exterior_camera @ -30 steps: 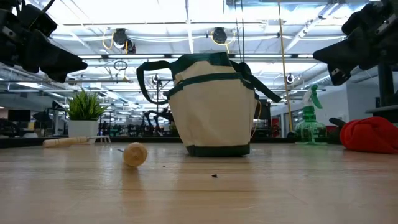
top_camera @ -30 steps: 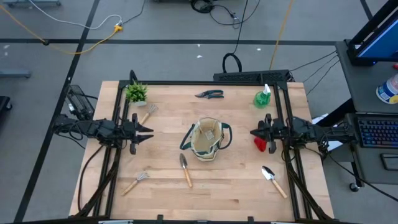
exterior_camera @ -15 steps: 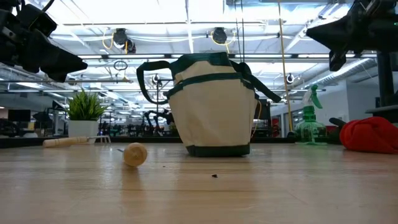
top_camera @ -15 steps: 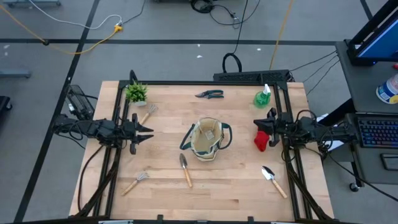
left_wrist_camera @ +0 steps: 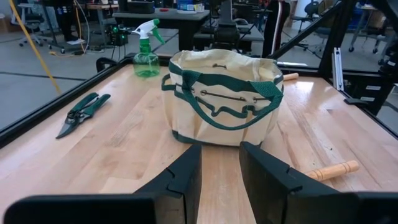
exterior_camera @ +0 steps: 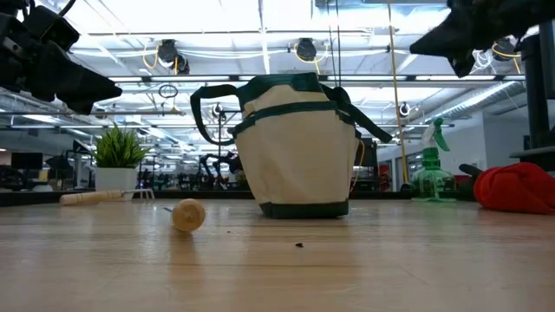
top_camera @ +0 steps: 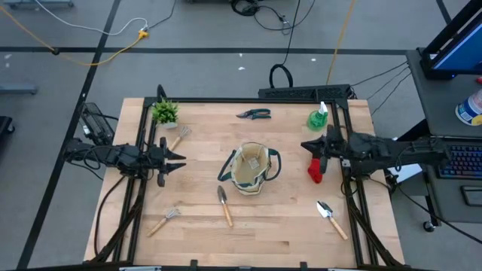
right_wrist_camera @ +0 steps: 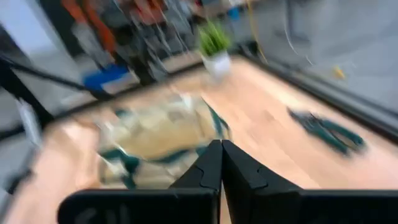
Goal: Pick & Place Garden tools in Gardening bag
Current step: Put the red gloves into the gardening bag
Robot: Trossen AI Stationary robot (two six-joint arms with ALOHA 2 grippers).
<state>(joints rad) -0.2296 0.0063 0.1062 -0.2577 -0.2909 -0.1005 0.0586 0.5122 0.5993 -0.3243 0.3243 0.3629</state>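
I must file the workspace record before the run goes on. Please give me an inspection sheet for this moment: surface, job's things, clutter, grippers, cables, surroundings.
Surface: wooden table, dark frame rails at the sides.
Job's things: gardening bag upright at the centre; pruning shears, green spray bottle, red item, two trowels and two hand rakes lie around it on the table.
Clutter: small potted plant at the far left corner.
Grippers: left gripper slightly open, empty; right gripper shut, empty, above the red item.
Cables: yellow and black cables on the floor beyond the table.
Surroundings: keyboard on a desk to the right.
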